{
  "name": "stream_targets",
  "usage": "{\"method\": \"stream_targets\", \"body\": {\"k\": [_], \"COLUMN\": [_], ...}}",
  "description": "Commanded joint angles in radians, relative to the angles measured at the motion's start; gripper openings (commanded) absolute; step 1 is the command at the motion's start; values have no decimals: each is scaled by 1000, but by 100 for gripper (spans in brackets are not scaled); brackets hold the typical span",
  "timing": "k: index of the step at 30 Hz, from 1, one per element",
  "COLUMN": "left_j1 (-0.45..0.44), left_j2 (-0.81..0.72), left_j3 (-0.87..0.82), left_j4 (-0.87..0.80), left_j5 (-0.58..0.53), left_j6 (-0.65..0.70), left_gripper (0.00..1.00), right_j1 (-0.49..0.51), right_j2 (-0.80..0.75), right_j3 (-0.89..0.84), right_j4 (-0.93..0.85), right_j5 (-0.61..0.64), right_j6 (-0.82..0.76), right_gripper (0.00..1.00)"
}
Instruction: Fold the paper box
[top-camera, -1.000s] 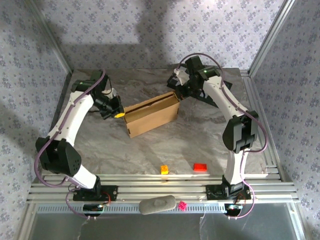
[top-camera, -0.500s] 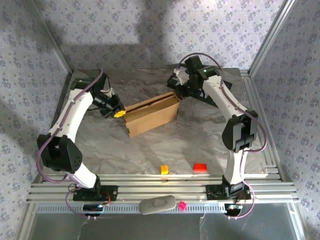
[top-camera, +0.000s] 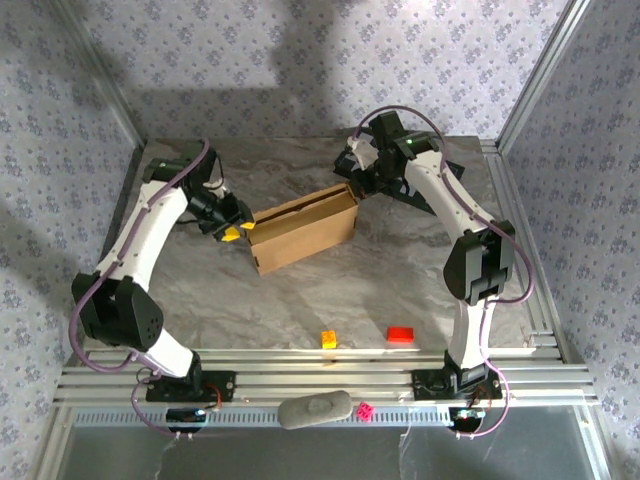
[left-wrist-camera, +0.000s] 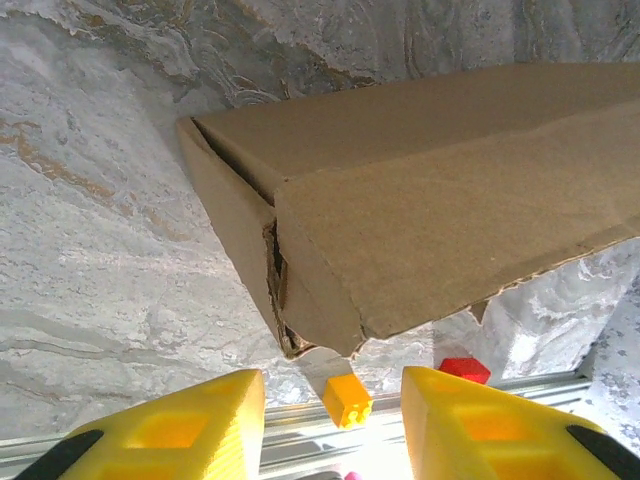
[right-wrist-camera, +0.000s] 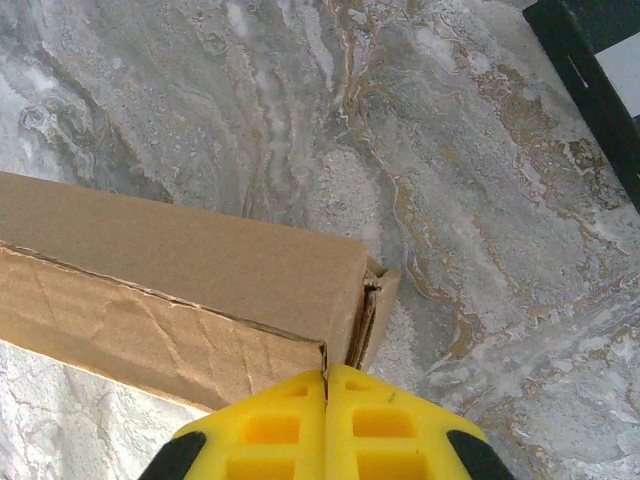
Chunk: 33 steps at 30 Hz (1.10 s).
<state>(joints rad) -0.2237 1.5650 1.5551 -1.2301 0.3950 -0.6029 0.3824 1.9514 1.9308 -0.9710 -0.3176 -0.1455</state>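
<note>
The paper box (top-camera: 303, 230) is a brown cardboard box folded into a long shallow shape, lying slantwise mid-table. My left gripper (top-camera: 232, 232) is at its left end, open. In the left wrist view the yellow fingers (left-wrist-camera: 190, 425) stand apart with nothing between them, and the box's (left-wrist-camera: 430, 200) torn left corner lies just ahead of them. My right gripper (top-camera: 352, 188) is at the box's far right corner. In the right wrist view that gripper (right-wrist-camera: 326, 375) is shut, pads pressed together, tips against the top edge of the box (right-wrist-camera: 180, 270) at its right end.
An orange brick (top-camera: 328, 339) and a red brick (top-camera: 400, 334) lie near the front rail. A grey oblong pad (top-camera: 315, 409) and a small pink piece (top-camera: 366, 410) rest on the rail. A black-framed board (right-wrist-camera: 600, 60) lies behind the right gripper.
My left gripper has gone from shut to open at the box's left end. The right arm and the box have stayed put.
</note>
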Motion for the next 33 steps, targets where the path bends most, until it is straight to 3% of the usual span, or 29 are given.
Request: {"method": "stream_targets", "body": {"k": [1,9,18,33], "left_j1": [-28,-44,-67,-77], "left_j2": [-2,14,35,51], "left_j3": [12,8,23,46], "left_j4": [-13,7,0,-12], "left_j5": [-54,-94,-139,-159], "left_j6": [7,0,13,19], "left_gripper": [39,27,25,9], "right_j1": [8,8,6,7], "right_j2": [25,20,15,11], "right_j3": [23,14,7,0], "right_j4": [-46,-44,-41,-37], "right_j5": [-4,-6,-10,-11], "right_j6": [13,10,7,8], "right_gripper": [0,0,0,0]}}
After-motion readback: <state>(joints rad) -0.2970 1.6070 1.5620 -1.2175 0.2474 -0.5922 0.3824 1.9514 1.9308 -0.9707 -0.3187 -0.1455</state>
